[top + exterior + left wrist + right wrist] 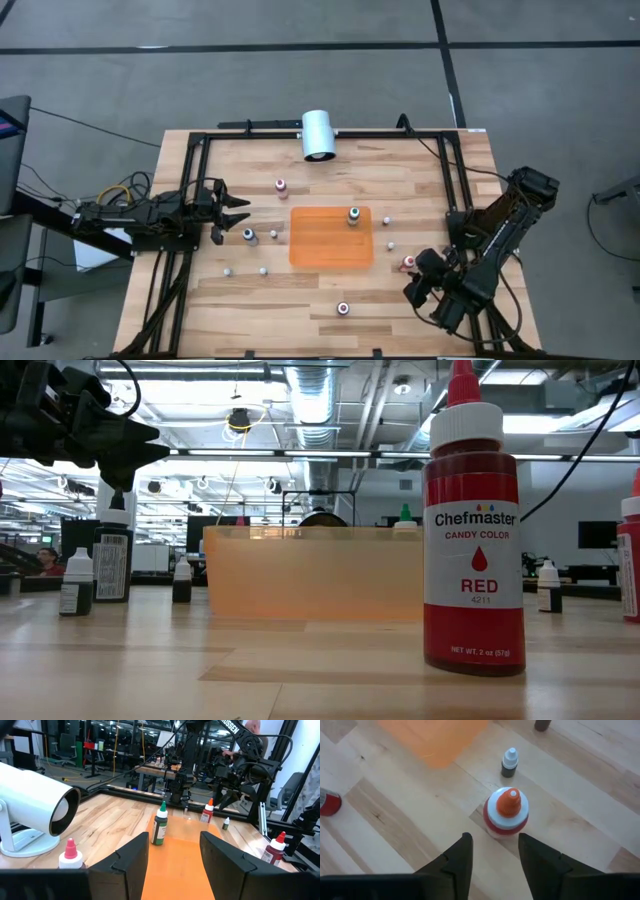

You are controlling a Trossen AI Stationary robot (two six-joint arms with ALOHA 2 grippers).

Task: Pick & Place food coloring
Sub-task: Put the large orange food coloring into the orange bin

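The nearest item to the front edge of the pale wooden slatted surface [420, 170] was a small red food-colouring bottle with a white collar and red tip [343, 309], which stood upright and alone. Farther in, at the robot's right, the right gripper [418, 283] was held above the surface with its jaws parted and nothing between them; a squat red bottle with a white cap and orange tip [506, 812] stood upright just ahead of the fingers [456, 857], untouched. A tiny dark bottle with a white cap [509, 762] stood just beyond it. An orange rectangular bin stood at the centre of the surface, and a dark green bottle with a white collar and green tip [160, 824] stood upright in the bin near its far right corner. At the robot's left, the left gripper [228, 218] was held beside the bin, jaws parted and empty, with a small dark-topped bottle [249, 236] close by. Farther back, a pale pink-tipped bottle [281, 186] stood upright. A large white lamp stood at the far edge.
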